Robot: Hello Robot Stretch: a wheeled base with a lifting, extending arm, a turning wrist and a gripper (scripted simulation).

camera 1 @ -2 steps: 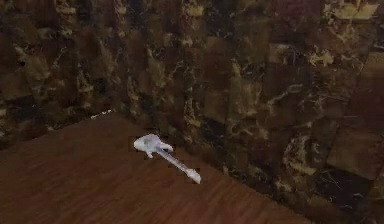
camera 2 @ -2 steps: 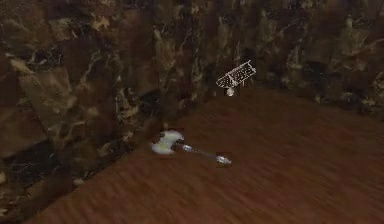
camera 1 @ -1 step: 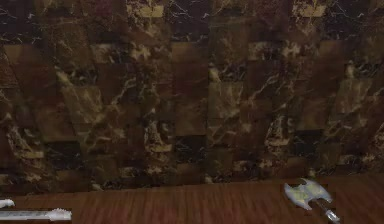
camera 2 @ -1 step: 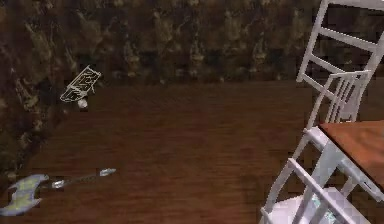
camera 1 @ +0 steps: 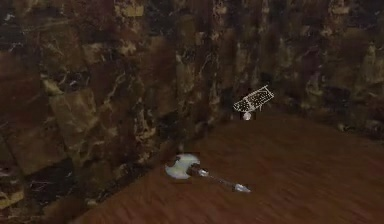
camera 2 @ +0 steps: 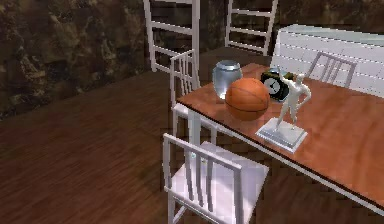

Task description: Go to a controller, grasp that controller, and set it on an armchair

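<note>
Hand state cannot be told. What looks like the controller point(camera 1: 253, 100) sits at the foot of the dark wall point(camera 1: 90, 90). Driving closer could bump that wall or run over the round tool point(camera 1: 185, 167) nearby.

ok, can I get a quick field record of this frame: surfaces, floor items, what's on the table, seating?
floor: dark wood floor
walls: dark marbled walls meeting in a corner
near wall: pale flat remote-like thing, possibly the controller
on floor: round grey thing with a long handle
table: wooden table
on table: basketball, glass jar, black clock, white statuette
seating: white chair at the table's near side
</note>
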